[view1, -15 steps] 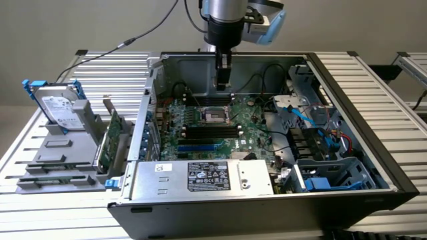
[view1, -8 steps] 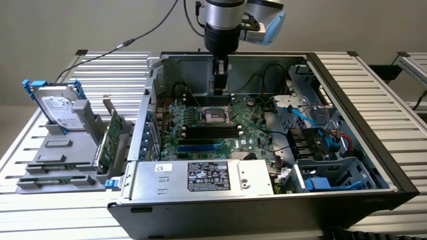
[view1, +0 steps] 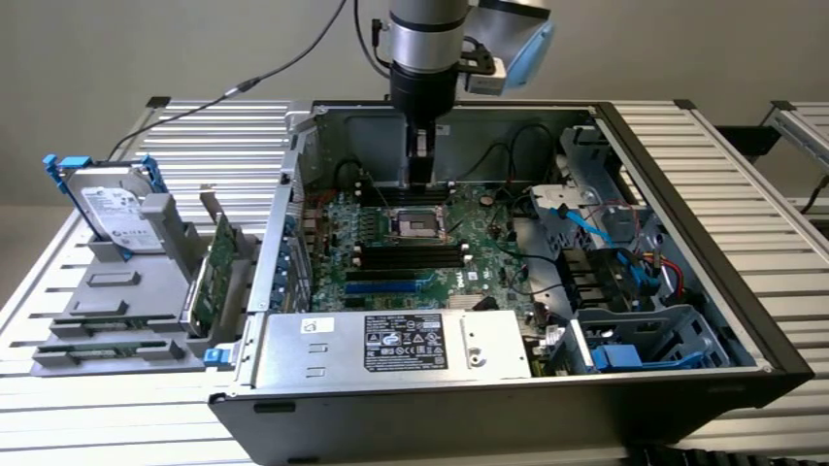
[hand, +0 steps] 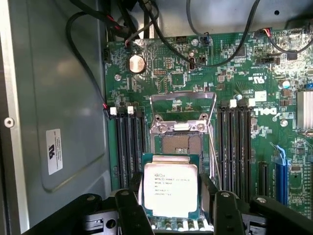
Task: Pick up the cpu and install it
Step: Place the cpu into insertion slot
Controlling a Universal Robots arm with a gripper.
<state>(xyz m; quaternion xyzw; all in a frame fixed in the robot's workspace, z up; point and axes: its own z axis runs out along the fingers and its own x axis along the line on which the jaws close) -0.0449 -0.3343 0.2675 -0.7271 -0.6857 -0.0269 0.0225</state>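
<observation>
The cpu [hand: 170, 188], a small square chip with a dull silver printed top on a green edge, sits between my two black fingers [hand: 131, 208]. My gripper [hand: 172, 198] is shut on it by its two opposite sides. It hangs just over the near edge of the open socket [hand: 182, 144], whose metal load plate [hand: 182, 104] is flipped up. In the exterior view my gripper [view1: 421, 165] reaches down inside the computer case, a little above the socket [view1: 418, 221] on the green motherboard [view1: 388, 248].
Long black memory slots [hand: 128, 147] flank the socket on both sides. Black cables [hand: 161, 39] loop above the board. The power supply [view1: 388, 345] fills the case front. A hard drive in a blue bracket [view1: 111, 209] stands on a grey rack at the exterior view's left.
</observation>
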